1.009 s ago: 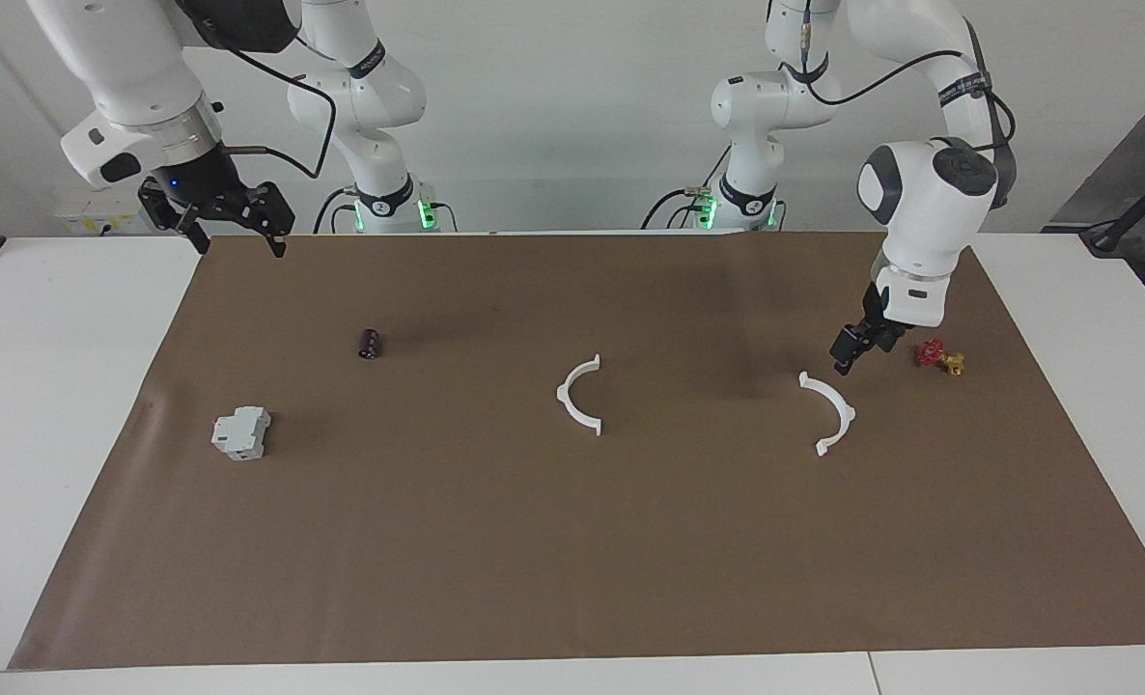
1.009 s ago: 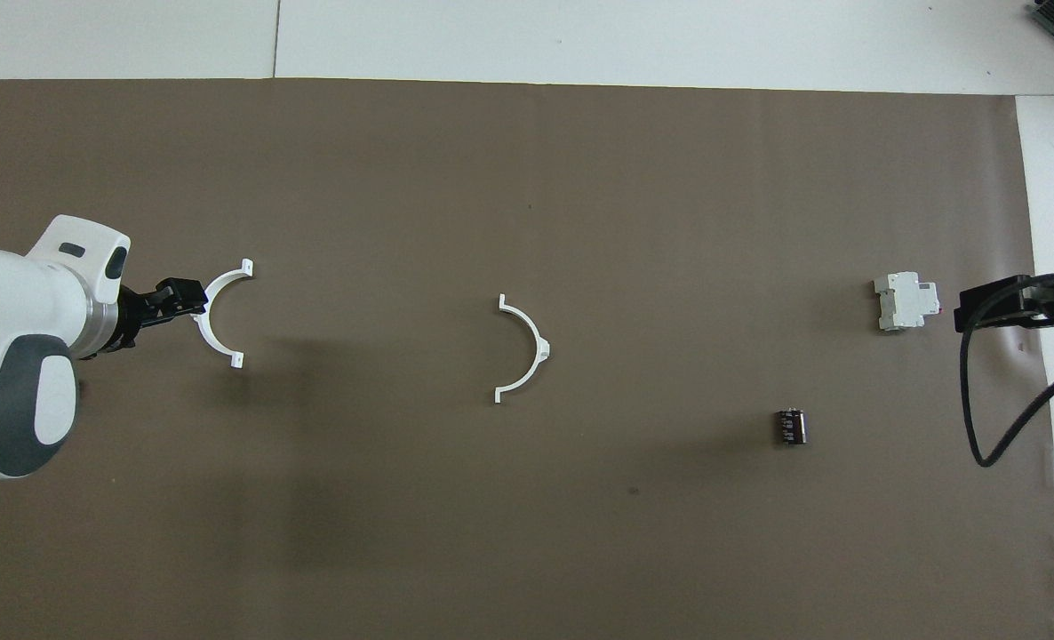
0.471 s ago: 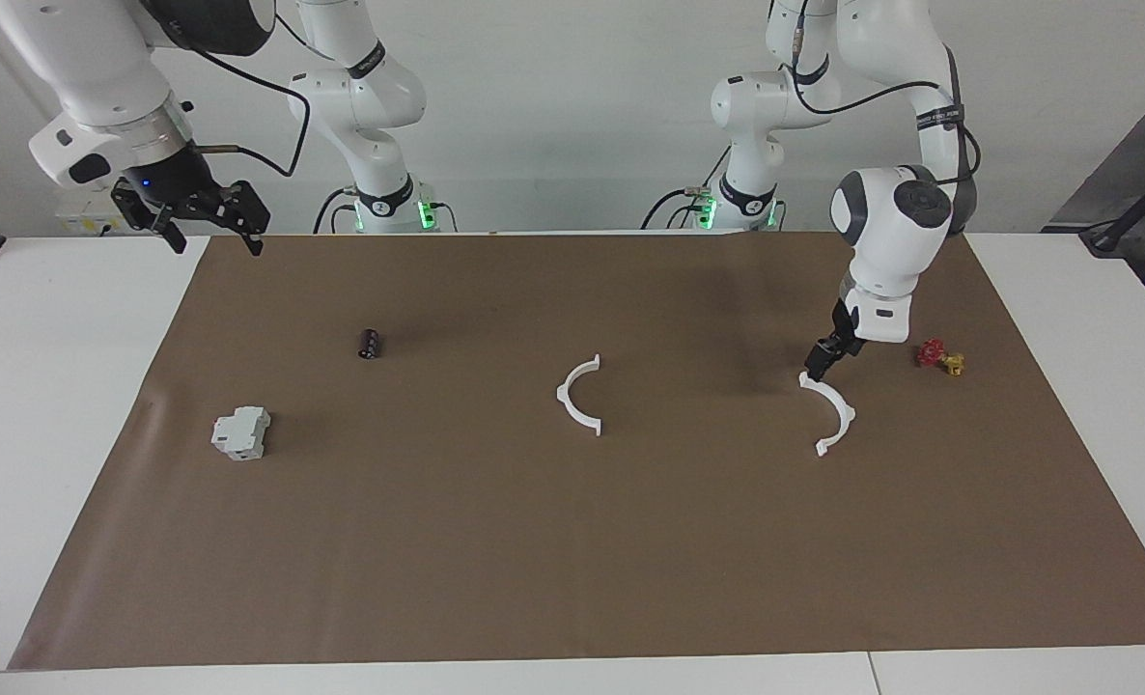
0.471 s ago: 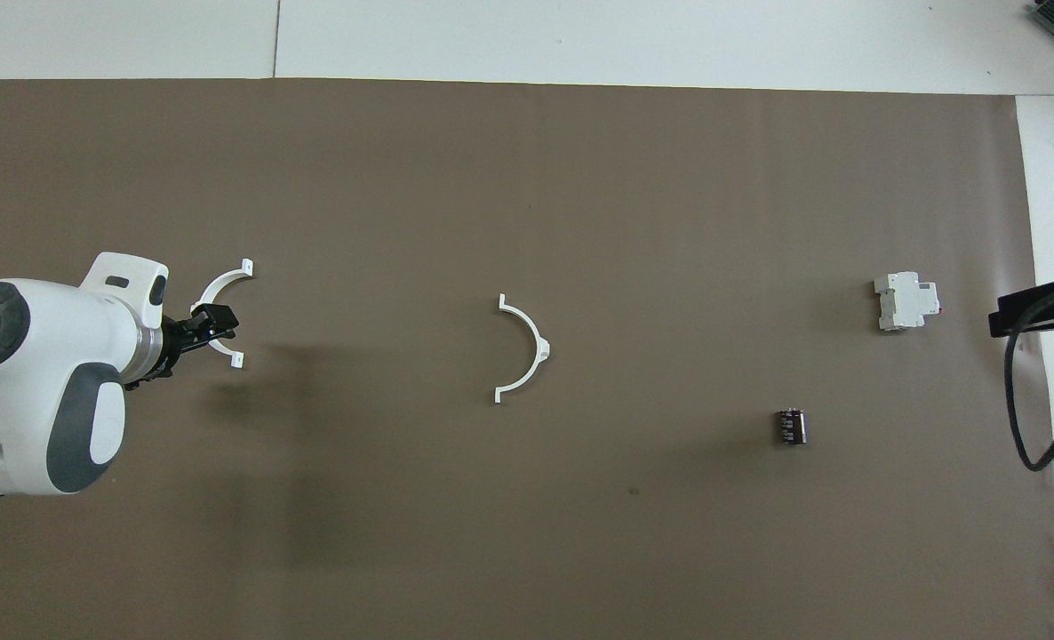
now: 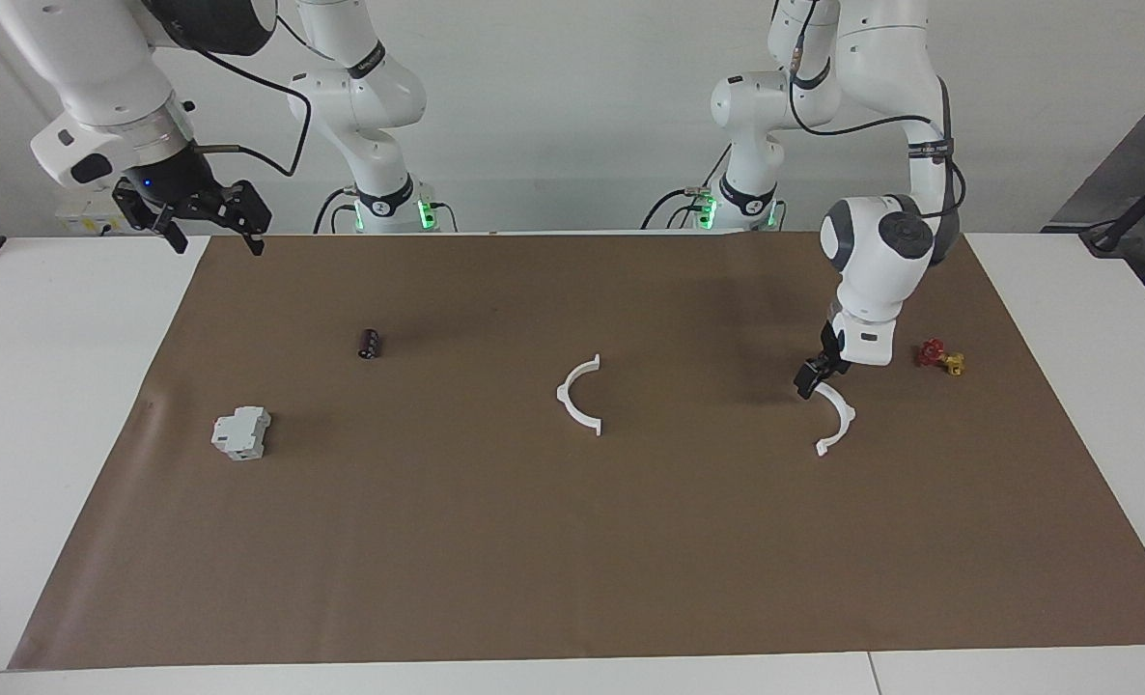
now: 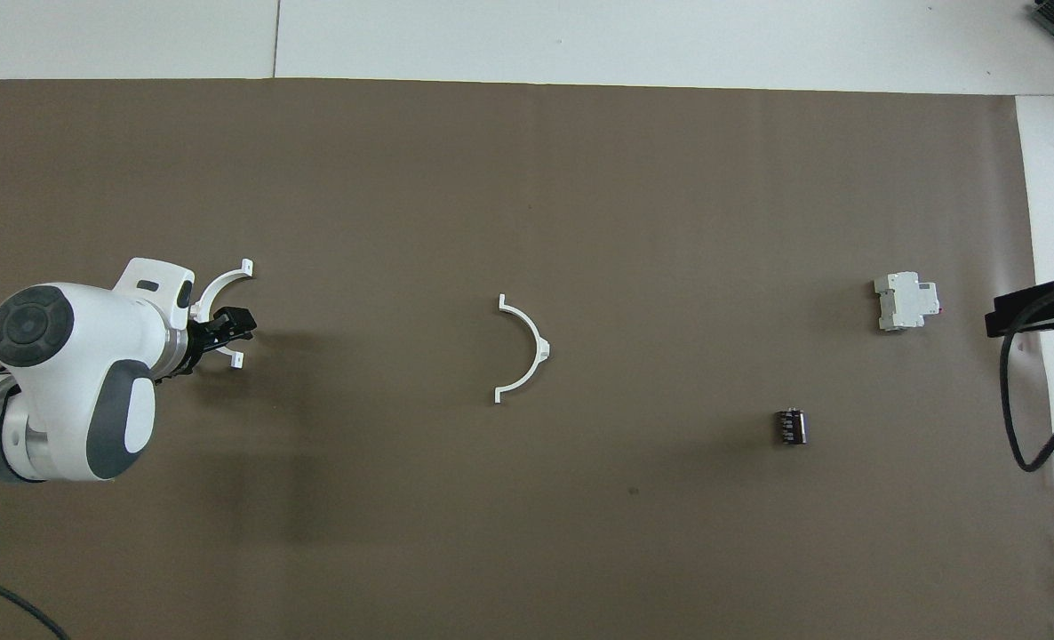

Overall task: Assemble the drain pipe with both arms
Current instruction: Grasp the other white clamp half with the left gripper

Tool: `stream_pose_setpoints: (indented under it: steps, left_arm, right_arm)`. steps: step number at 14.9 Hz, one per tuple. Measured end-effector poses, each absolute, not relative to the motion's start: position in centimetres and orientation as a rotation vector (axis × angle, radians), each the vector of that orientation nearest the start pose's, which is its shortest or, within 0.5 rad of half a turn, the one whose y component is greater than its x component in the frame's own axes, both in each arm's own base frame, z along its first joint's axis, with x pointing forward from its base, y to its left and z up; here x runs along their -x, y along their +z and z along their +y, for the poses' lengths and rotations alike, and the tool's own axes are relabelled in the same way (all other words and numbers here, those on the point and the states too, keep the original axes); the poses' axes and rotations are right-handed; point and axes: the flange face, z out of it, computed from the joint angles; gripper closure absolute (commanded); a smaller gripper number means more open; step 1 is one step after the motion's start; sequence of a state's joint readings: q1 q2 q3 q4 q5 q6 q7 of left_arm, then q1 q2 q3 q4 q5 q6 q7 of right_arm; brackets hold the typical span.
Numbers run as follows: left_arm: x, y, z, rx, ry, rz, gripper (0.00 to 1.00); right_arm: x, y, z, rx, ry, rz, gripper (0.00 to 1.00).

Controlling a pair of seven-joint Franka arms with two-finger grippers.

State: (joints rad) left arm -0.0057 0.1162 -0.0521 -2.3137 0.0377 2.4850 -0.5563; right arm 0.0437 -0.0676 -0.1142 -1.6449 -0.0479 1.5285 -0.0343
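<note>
The left pincer (image 5: 808, 378) has swung in and dropped to the nearer end of one thin white plastic half-ring (image 5: 836, 416), fingers spread, nothing gripped yet. The other white half-ring (image 5: 580, 396) lies mid-mat, well apart. The right pincer (image 5: 208, 214) waits, spread, high over the brown mat's (image 5: 572, 579) corner. I'd say this is the first pickup; next it should close on that arc. A small red-and-yellow valve (image 5: 939, 357) sits near; between the halves the mat gives open room.
</note>
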Motion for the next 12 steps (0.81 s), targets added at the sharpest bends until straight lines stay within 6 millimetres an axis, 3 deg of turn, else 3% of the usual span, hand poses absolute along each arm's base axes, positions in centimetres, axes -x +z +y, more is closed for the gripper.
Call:
stream_pose_setpoints:
  steps: [4,6,7,9,10,12]
  left_arm:
    - [-52.5,29.7,-1.9,3.054,-0.088,-0.721,0.02]
    - [-52.5,29.7,-1.8,3.054,-0.088,-0.723,0.25]
    - [-52.5,29.7,-1.8,3.054,-0.088,-0.723,0.42]
    - [-52.5,29.7,-1.8,3.054,-0.088,-0.723,0.91]
    - [-52.5,29.7,-1.9,3.054,-0.088,-0.722,1.0]
    - [-52.7,29.9,-2.2,3.058,-0.097,-0.713,1.0]
  right_arm:
    - [-52.7,62.3,-3.7,3.179,0.081,0.037,0.0]
    - [-52.7,62.3,-3.6,3.179,0.081,0.032,0.0]
    - [-52.7,62.3,-3.6,3.179,0.081,0.032,0.0]
    - [-52.7,62.3,-3.3,3.18,0.081,0.025,0.0]
    - [-52.7,62.3,-3.0,3.18,0.081,0.015,0.0]
    - [-52.8,62.3,-2.4,3.181,0.08,-0.002,0.0]
